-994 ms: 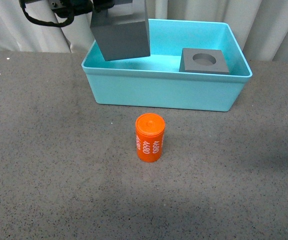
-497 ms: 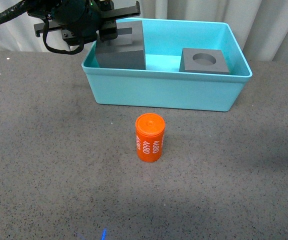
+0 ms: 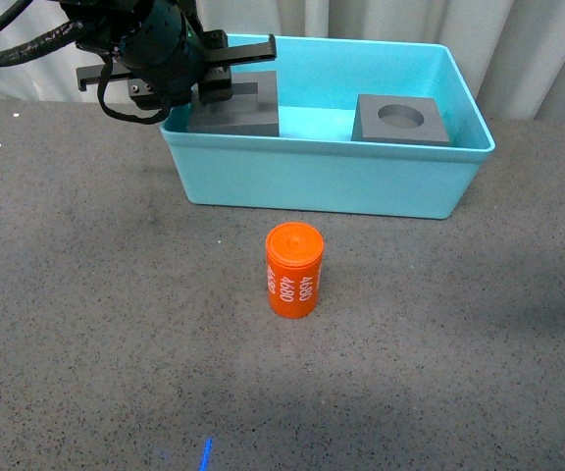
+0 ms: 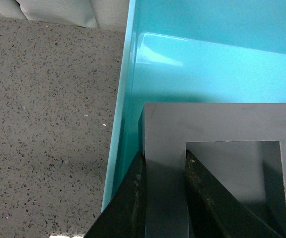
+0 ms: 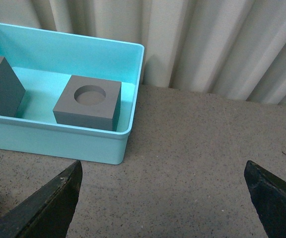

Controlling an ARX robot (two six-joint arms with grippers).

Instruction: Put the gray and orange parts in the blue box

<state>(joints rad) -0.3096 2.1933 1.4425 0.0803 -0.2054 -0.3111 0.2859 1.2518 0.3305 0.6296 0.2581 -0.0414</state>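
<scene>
My left gripper (image 3: 219,83) is shut on the gray cube with the square recess (image 3: 238,116), low inside the left end of the blue box (image 3: 322,182). The left wrist view shows one black finger (image 4: 133,203) outside the wall of this cube (image 4: 217,124) and the other inside its recess, close to the box wall (image 4: 123,114). The gray cube with the round recess (image 3: 400,120) rests in the box's right end. An orange cylinder (image 3: 293,270) with white numbers stands upright on the table in front of the box. My right gripper (image 5: 163,191) is open over bare table, right of the box (image 5: 63,141).
A gray speckled table (image 3: 96,324) spreads around the box. Pale curtains (image 5: 217,44) hang behind it. The round-recess cube (image 5: 87,102) and the held cube (image 5: 1,91) both show in the right wrist view.
My left gripper has lowered the square-recess cube from above the box rim down into the box's left end. The orange cylinder and the other cube have not moved.
</scene>
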